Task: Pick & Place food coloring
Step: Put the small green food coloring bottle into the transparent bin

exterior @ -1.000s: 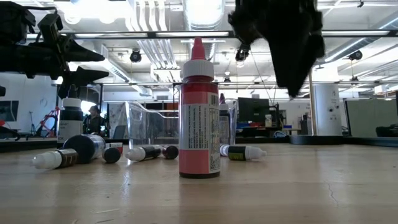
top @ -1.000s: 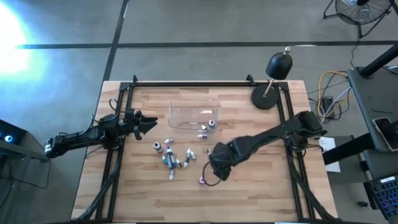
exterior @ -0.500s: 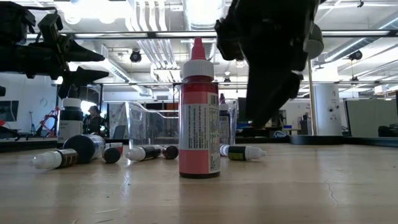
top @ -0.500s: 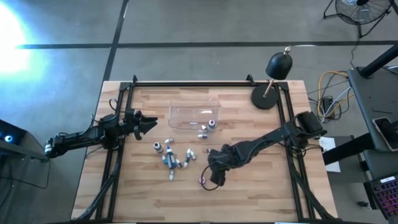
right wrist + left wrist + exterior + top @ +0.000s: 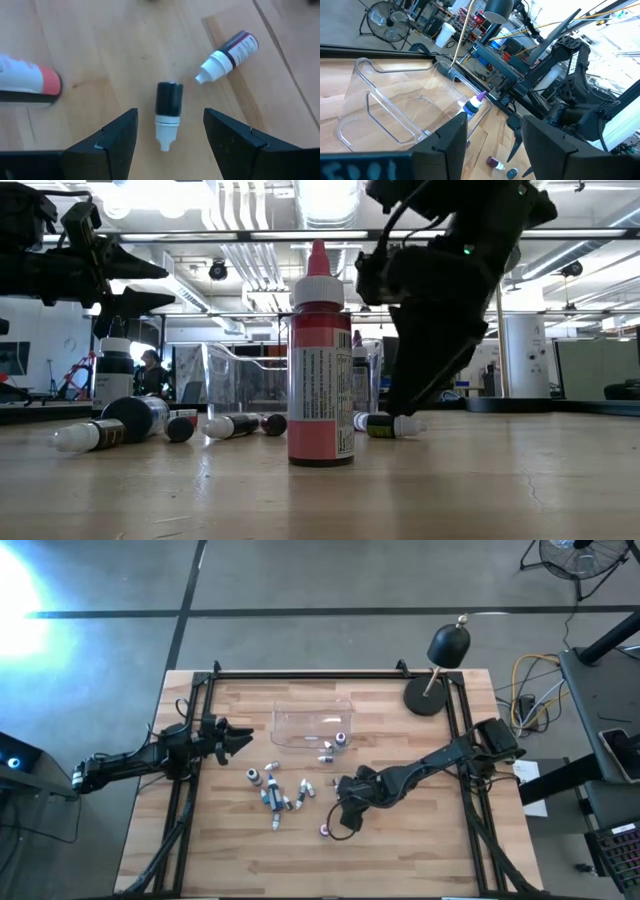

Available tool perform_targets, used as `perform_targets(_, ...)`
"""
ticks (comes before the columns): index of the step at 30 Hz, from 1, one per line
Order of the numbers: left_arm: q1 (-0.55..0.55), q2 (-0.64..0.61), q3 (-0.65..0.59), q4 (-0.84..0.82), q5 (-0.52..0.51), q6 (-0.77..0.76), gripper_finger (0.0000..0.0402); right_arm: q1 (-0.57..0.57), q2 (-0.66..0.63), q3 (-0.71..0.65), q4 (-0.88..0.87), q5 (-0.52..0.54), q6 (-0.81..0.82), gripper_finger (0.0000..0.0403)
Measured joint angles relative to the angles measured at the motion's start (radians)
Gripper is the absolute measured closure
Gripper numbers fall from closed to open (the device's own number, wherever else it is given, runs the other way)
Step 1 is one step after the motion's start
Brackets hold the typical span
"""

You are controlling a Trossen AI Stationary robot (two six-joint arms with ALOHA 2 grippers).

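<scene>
Several small food coloring bottles lie on their sides on the wooden table. A red bottle stands upright on its base near the front. My right gripper is open and low over the table. Its fingers stand on either side of a lying dark bottle with a white cap without touching it. In the low view this gripper reaches down to the lying bottle. My left gripper hovers open at the table's left side.
A clear plastic tray sits toward the far side with two bottles at its near edge. Another white-capped bottle lies close to the right gripper. A black lamp stands at the far right corner. A black frame rims the table.
My right gripper has come down toward the table, tipping its fingers down over the lying dark bottle behind the red one. The bottles and my left arm have kept still.
</scene>
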Motion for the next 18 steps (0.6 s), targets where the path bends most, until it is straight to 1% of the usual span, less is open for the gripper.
perform_targets(7,0.0,0.0,0.0,0.0,0.0,0.0,0.0241,0.001,0.0,-0.05,0.023,-0.003,0.002,0.0184)
perform_targets(13,0.0,0.0,0.0,0.0,0.0,0.0,0.0241,-0.002,-0.003,-0.083,0.092,0.007,0.003,0.0184)
perform_targets(18,0.0,0.0,0.0,0.0,0.0,0.0,0.0241,-0.003,-0.003,-0.097,0.112,0.022,0.002,0.0204)
